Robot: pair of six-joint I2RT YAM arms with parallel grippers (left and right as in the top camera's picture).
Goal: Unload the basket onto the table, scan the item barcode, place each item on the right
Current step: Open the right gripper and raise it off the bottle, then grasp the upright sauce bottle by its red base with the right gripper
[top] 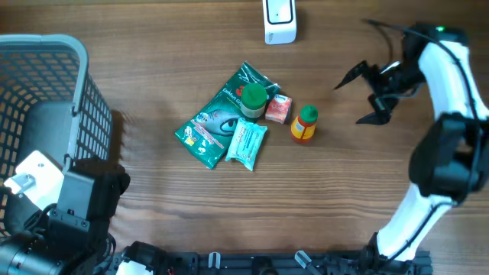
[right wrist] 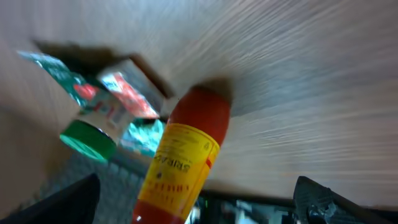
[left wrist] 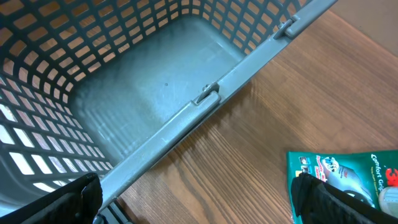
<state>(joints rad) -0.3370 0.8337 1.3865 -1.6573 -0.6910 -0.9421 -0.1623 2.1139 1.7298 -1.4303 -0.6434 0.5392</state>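
The left gripper [left wrist: 196, 190] is hanging nearest, high at the left front of the table [top: 153, 198]. Its fingers are spreading wide to either side of the wrist view, with nothing between them. It is hovering over the rim of the grey mesh basket [top: 46, 92], which is sitting at the left edge.

Further out, at the table's middle, the items are lying in a close cluster. A pale teal packet [top: 246, 143] is lying at the near side, overlapping the edge of a large green pouch [top: 218, 114]. A green-capped jar [top: 253, 99] is resting on the far end of that pouch. A small orange-red box [top: 278, 108] is sitting just beside the jar. To the right of the box, an orange bottle [top: 303, 124] with a yellow label and green cap is standing by itself on the wood.

Right of the bottle and a little further back, the right gripper [top: 357, 98] is hovering above the table. Its jaws are standing fully apart, gripping nothing, and pointing towards the bottle, apart from it.

At the far edge, the white scanner [top: 280, 19] is standing, well apart from the cluster.
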